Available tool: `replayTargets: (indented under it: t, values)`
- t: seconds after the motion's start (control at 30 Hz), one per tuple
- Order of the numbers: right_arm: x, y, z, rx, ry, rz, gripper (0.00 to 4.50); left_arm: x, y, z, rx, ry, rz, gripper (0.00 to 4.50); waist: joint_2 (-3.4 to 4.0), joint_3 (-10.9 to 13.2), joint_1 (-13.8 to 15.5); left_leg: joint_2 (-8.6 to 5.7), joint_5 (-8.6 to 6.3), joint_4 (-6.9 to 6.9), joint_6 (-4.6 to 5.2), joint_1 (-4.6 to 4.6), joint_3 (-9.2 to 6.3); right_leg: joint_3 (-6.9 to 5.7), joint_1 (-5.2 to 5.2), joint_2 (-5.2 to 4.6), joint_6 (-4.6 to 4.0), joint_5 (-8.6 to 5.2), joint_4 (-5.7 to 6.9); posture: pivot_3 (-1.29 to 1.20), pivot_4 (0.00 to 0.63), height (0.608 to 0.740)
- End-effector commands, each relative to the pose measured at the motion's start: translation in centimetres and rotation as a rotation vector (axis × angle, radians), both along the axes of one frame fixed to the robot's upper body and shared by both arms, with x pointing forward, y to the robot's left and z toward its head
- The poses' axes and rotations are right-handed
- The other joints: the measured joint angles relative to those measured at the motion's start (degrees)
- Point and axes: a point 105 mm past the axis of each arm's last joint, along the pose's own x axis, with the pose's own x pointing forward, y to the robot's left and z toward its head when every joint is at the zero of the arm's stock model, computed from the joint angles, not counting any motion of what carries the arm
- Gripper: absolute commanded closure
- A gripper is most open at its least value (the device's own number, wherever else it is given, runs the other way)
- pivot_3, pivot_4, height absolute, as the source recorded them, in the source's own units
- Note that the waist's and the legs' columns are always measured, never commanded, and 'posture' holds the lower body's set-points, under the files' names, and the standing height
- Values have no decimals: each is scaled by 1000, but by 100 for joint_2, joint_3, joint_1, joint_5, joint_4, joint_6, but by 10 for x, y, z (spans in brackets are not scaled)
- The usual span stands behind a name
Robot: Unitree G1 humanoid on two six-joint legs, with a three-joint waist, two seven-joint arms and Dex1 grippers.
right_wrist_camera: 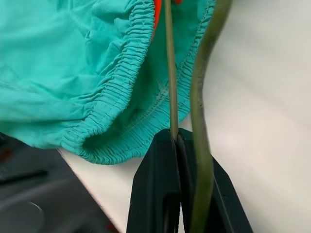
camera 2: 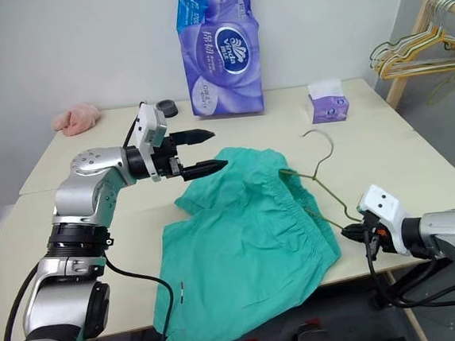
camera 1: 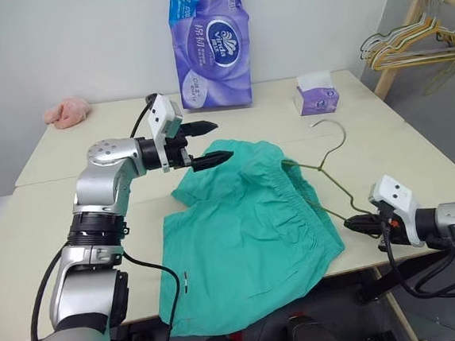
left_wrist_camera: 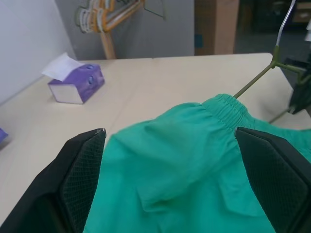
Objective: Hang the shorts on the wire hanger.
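**A:** Left eye view first. What is the left end effector (camera 1: 209, 143) doing?

**B:** It hovers with its fingers spread wide and nothing between them, just above the far leg of the shorts (camera 1: 249, 232). From the left wrist view the teal cloth lies directly beneath and ahead of it, untouched.

**A:** And across to the right?

**B:** The shorts lie on the counter (camera 1: 96, 222), their hems drooping over its near edge. The wire hanger (camera 1: 323, 170) is already threaded into the waistband: one arm disappears under the gathered elastic just beyond the right end effector (camera 1: 350, 224), and the hook stands clear on the far side. That end effector is clenched on the hanger's wire at its near corner, as the right wrist view shows.

**A:** So which step is this?

**B:** I'd judge the threading partly done. One side of the waistband sits on the wire; the rest of the shorts looks unsupported.

**A:** What does the next move call for?

**B:** Probably the left end effector descending onto the cloth below it and pinching the fabric, then drawing it along the wire while the right holds the hanger steady. The thin wire could twist in that grip.
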Motion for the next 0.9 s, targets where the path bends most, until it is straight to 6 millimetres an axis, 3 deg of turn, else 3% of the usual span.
replayTargets:
  t: [0.03, 0.3, 0.67, 0.9]
  values:
    - [2, 10, 16, -56, -98, 113, 4500, -14, -2, 5, 133, -83, -135, 7, 1, -1, 11, 0, 0, 0, 0, 0, 0, 0, 1, 0, -7, 4, 0, -141, 51, 740]
    - [-4, 27, 20, -125, -138, 249, 4500, -10, -10, 6, 182, -136, -204, 7, -1, -1, 39, -3, 0, 4, 0, -3, -1, -2, 1, -4, -10, 6, -2, -143, 48, 740]
    - [-7, 4, -8, -51, 133, -38, 4500, -6, -14, 3, 184, -155, -210, 7, -1, -1, 31, -2, 0, 5, 0, -4, -3, 0, 0, -4, -12, 7, 1, -157, 47, 740]
    - [17, 7, 1, -4, 61, -132, 4500, -4, -13, 4, 178, -167, -195, 7, 0, -1, -6, -2, 0, 7, 0, -1, -1, 2, 0, -4, -13, 7, 6, -157, 47, 740]
